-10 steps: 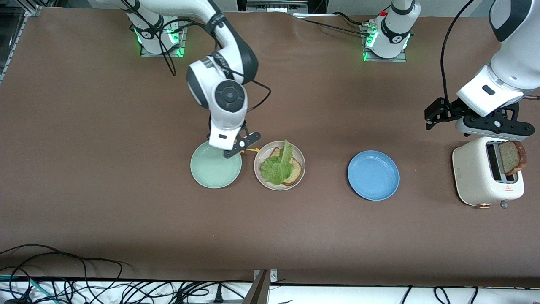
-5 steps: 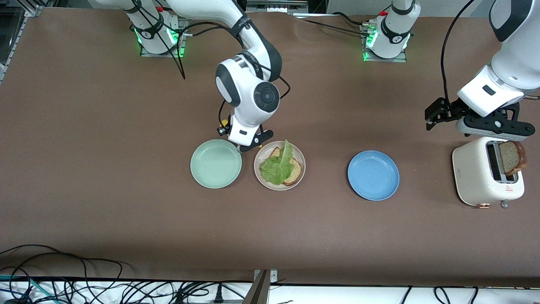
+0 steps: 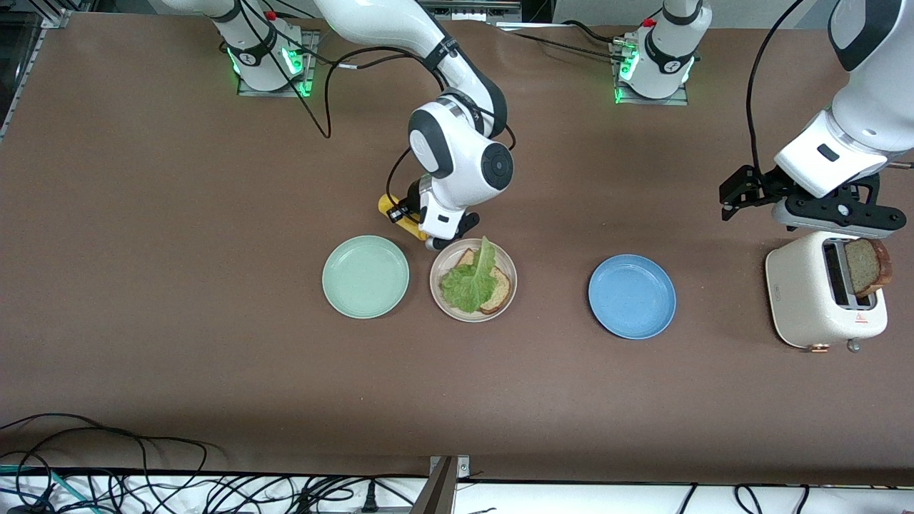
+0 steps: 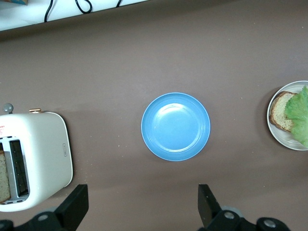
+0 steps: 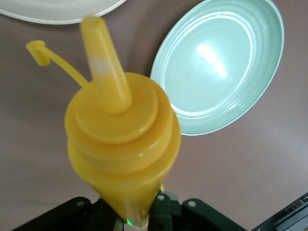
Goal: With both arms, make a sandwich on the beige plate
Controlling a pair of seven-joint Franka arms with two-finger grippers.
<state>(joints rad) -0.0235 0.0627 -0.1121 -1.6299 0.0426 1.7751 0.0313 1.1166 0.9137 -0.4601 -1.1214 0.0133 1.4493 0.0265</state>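
The beige plate [image 3: 438,285] holds one bread slice [image 3: 500,285] with a green lettuce leaf [image 3: 471,282] on it. My right gripper [image 3: 428,227] is shut on a yellow squeeze bottle [image 3: 397,213] over the table just beside that plate. In the right wrist view the bottle [image 5: 120,139] tilts, its uncapped nozzle toward the beige plate's rim [image 5: 62,13]. A second bread slice [image 3: 867,265] stands in the white toaster [image 3: 807,300]. My left gripper [image 3: 839,214] hangs open and empty over the toaster. Its fingers [image 4: 73,207] frame bare table.
A mint-green plate [image 3: 365,277] lies beside the beige plate toward the right arm's end. A blue plate [image 3: 632,296] lies between the beige plate and the toaster. Cables run along the table edge nearest the front camera.
My right arm drew the yellow bottle back from beside the beige plate's rim. The left arm has not moved.
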